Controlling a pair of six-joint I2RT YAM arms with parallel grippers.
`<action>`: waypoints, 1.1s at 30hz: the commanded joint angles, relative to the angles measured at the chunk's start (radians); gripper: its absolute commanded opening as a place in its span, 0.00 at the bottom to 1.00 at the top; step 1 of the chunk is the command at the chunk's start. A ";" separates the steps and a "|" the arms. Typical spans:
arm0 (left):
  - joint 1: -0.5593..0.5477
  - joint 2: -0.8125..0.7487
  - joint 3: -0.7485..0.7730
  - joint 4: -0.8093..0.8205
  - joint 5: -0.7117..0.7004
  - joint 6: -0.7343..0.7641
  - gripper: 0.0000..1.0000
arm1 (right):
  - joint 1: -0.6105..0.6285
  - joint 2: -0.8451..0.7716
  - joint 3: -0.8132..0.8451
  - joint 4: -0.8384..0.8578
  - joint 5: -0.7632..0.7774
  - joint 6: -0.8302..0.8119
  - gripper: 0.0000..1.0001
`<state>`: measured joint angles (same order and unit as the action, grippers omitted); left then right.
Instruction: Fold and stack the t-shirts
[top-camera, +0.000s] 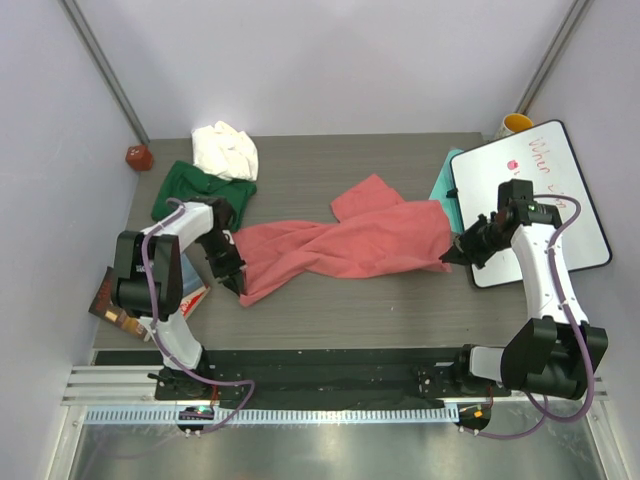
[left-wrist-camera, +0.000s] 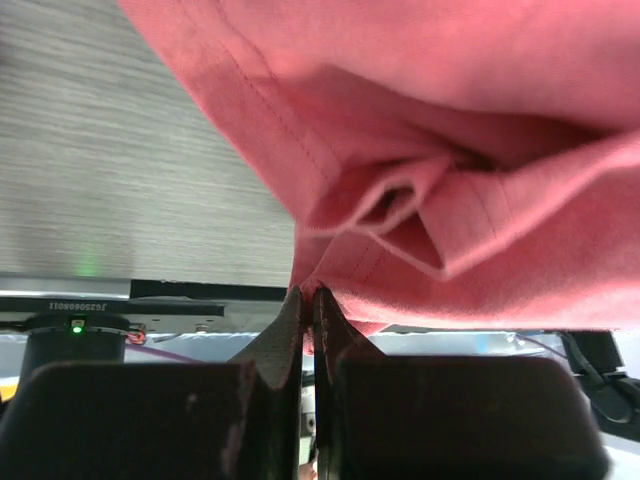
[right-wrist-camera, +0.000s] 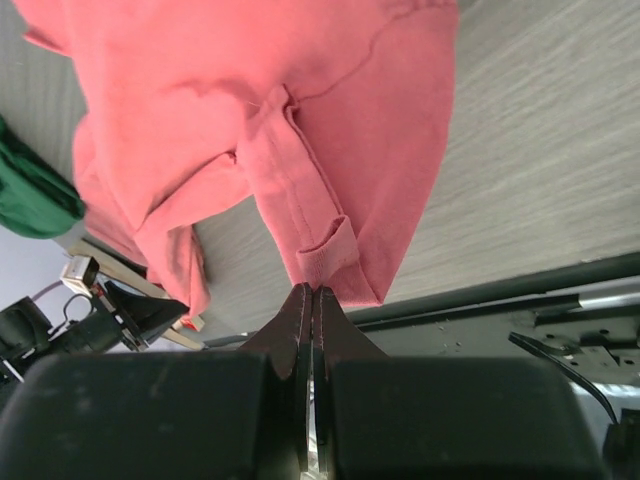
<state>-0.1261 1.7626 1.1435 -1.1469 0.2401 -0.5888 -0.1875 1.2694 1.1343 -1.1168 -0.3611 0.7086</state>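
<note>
A salmon-pink t-shirt (top-camera: 345, 243) stretches twisted across the middle of the table between both arms. My left gripper (top-camera: 236, 283) is shut on its left hem, the cloth (left-wrist-camera: 420, 180) pinched between the fingertips (left-wrist-camera: 285, 312). My right gripper (top-camera: 453, 250) is shut on the shirt's right edge, where a folded seam (right-wrist-camera: 325, 255) sits in the tips. A dark green t-shirt (top-camera: 200, 188) lies crumpled at the back left, and a cream-white t-shirt (top-camera: 224, 149) is bunched just behind it.
A whiteboard (top-camera: 535, 200) with a teal sheet (top-camera: 442, 190) under it lies at the right. A yellow cup (top-camera: 516, 123) stands at the back right, a red object (top-camera: 138, 156) at the back left. Glossy books (top-camera: 125, 305) lie by the left arm's base.
</note>
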 joint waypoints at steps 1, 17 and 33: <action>-0.009 0.040 -0.004 -0.043 -0.013 0.046 0.04 | -0.003 -0.028 -0.008 -0.046 0.019 -0.038 0.01; -0.010 0.044 0.255 -0.044 -0.073 0.026 0.51 | -0.004 -0.007 0.097 -0.072 0.094 -0.074 0.01; -0.035 0.187 0.344 -0.011 -0.045 0.038 0.48 | -0.015 -0.001 0.125 -0.072 0.106 -0.069 0.01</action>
<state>-0.1509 1.9522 1.4460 -1.1641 0.1791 -0.5632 -0.1959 1.2705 1.2156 -1.1877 -0.2623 0.6521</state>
